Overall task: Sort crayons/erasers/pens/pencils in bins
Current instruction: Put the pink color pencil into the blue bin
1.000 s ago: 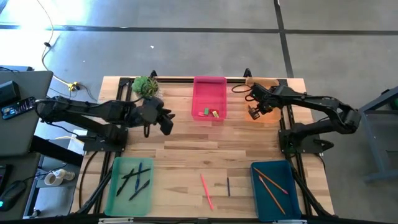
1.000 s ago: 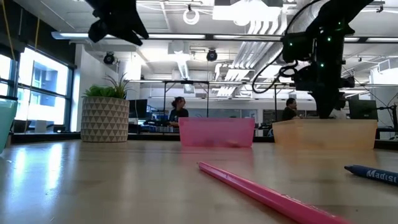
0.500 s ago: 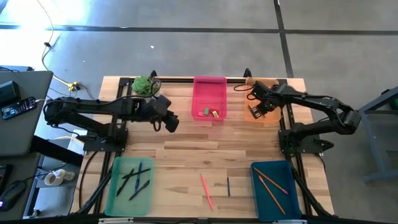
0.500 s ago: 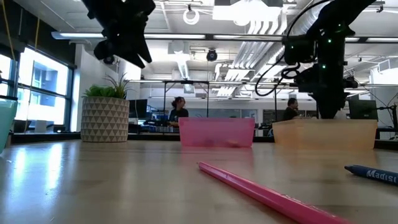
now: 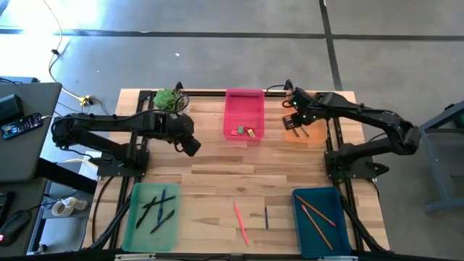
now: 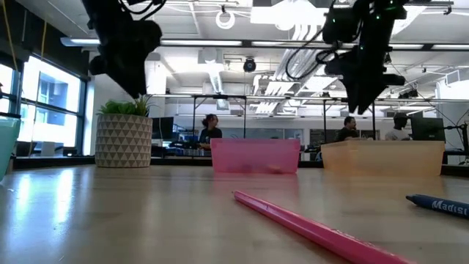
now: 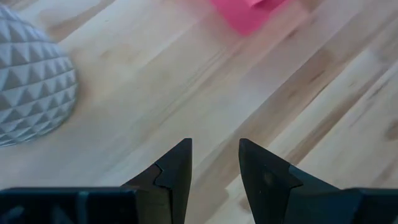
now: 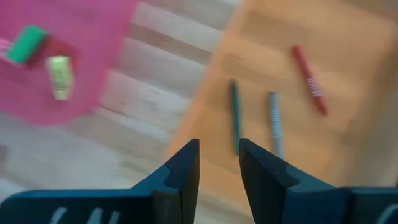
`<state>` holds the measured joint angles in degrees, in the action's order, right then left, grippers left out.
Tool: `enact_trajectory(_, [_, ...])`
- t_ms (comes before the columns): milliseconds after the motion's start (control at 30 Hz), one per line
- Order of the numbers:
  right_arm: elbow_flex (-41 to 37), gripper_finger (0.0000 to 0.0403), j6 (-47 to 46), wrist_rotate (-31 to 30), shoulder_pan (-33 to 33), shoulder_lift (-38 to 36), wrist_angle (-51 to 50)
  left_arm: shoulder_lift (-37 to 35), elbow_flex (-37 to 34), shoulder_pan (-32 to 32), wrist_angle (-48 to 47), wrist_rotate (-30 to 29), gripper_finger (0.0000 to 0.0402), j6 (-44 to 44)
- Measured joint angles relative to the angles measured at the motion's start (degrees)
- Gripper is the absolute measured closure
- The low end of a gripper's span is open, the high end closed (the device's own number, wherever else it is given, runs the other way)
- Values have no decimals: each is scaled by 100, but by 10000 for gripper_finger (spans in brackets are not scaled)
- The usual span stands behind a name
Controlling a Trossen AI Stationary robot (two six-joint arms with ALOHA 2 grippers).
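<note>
The right gripper hangs over the orange bin, fingers parted and empty above three crayons. The left gripper waits, released. Best go for the pencil on the desk next, gripping mid-shaft.

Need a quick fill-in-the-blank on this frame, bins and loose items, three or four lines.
1. The erasers lie in the ____ bin.
2. Three crayons lie in the ____ bin.
3. The pink pencil and the crayon beside it lie on the ____, in no bin.
4. The dark teal bin holds two ____.

Missing: pink; orange; table; pencils
</note>
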<state>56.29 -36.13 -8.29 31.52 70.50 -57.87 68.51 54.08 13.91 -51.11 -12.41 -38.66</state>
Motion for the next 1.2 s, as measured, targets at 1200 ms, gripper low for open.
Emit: enact_trajectory(1200, [224, 302, -5404, -1081, -4742, 811, 3339, -4, 0, 535, -656, 774, 282, 3100])
